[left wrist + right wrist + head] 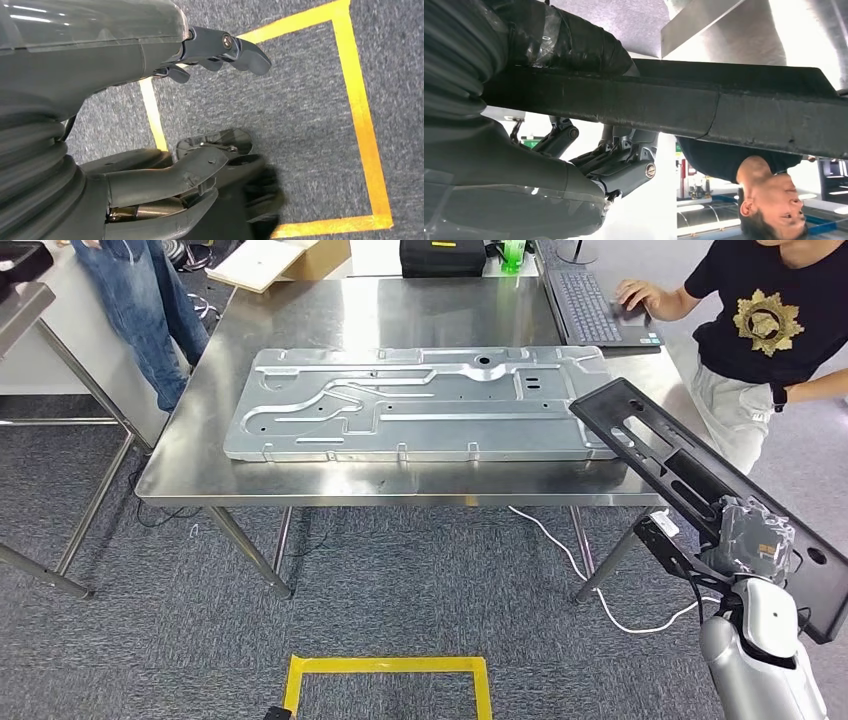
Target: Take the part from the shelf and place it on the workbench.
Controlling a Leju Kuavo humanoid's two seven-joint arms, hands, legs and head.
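The long black slotted plastic part (700, 490), gripped by the right robot hand (752, 545), should be lowered flat beside the large silver stamped metal panel (420, 405) on the steel table (300, 485), while the left robot hand (220, 50) hangs empty with fingers apart.

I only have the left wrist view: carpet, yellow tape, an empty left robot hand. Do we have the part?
Observer: Yes. The right robot hand grips a long black part, which is tilted.
Operator: Where is it relative to the workbench?
Observer: In the head view its far end reaches over the near right corner of the workbench. I cannot tell whether it touches.
Operator: What is already on the bench?
Observer: A large silver panel lies across the middle. A laptop sits at the far right, with a person's hand on it.
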